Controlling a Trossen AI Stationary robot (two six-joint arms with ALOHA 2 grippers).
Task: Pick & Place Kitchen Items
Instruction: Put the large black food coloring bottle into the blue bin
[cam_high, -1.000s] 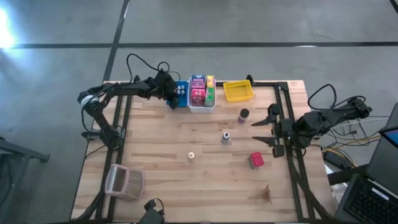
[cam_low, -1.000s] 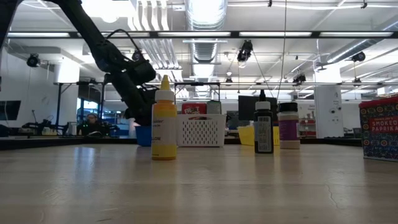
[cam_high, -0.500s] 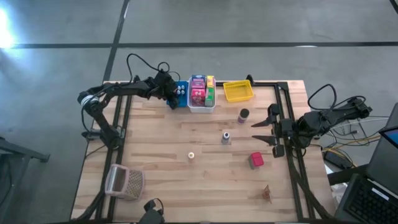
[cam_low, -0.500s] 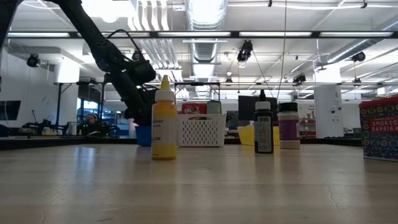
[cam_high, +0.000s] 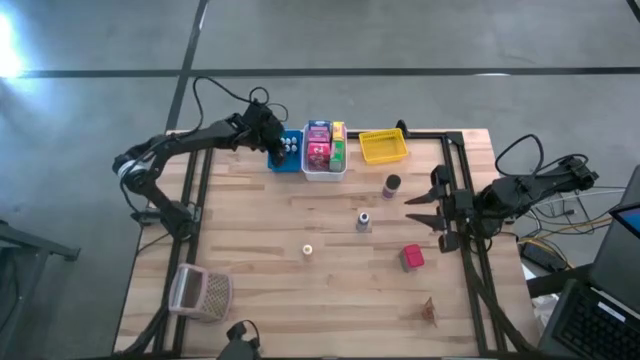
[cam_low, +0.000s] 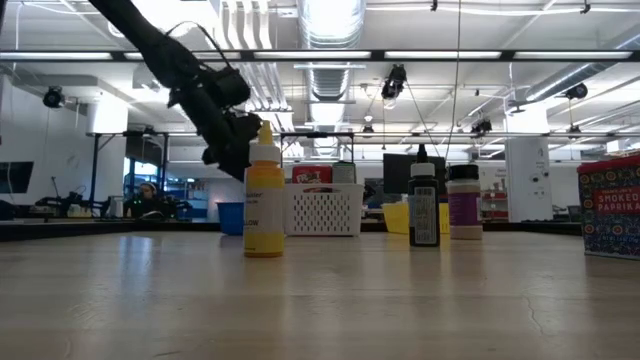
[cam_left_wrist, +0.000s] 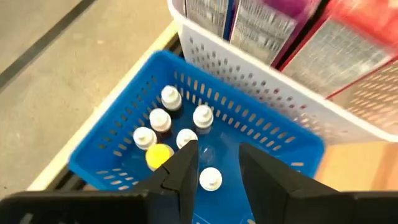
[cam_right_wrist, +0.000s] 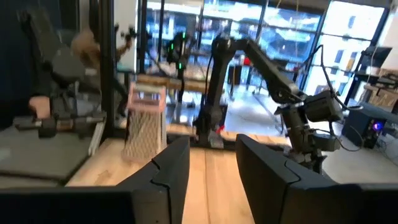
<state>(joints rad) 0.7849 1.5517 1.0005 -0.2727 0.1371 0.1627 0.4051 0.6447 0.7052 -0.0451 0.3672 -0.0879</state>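
My left gripper (cam_high: 276, 148) (cam_left_wrist: 217, 158) hangs open above the blue bin (cam_left_wrist: 124, 134), with nothing between its fingers. In the bin stand several little white-capped bottles (cam_left_wrist: 163, 119) and a yellow-capped one (cam_left_wrist: 158, 154). The white bin (cam_high: 324, 150) beside it holds pink, red and green boxes. Out on the table stand a dark jar (cam_high: 391, 184), a grey jar (cam_high: 364, 220), a small yellowish bottle (cam_high: 308, 251) and a pink box (cam_high: 412, 257). My right gripper (cam_high: 420, 210) (cam_right_wrist: 211, 162) waits open at the table's right edge, raised and level.
A yellow bin (cam_high: 383, 147) stands right of the white bin at the far edge. The pinkish mesh basket (cam_high: 200, 292) lies at the near left corner. A small brown thing (cam_high: 430, 312) lies near right. Bare wood runs between the loose items and the bins.
My left gripper has risen straight up out of the blue bin, still tipped down toward it. The bottles in the bin and the items on the table have stayed where they were.
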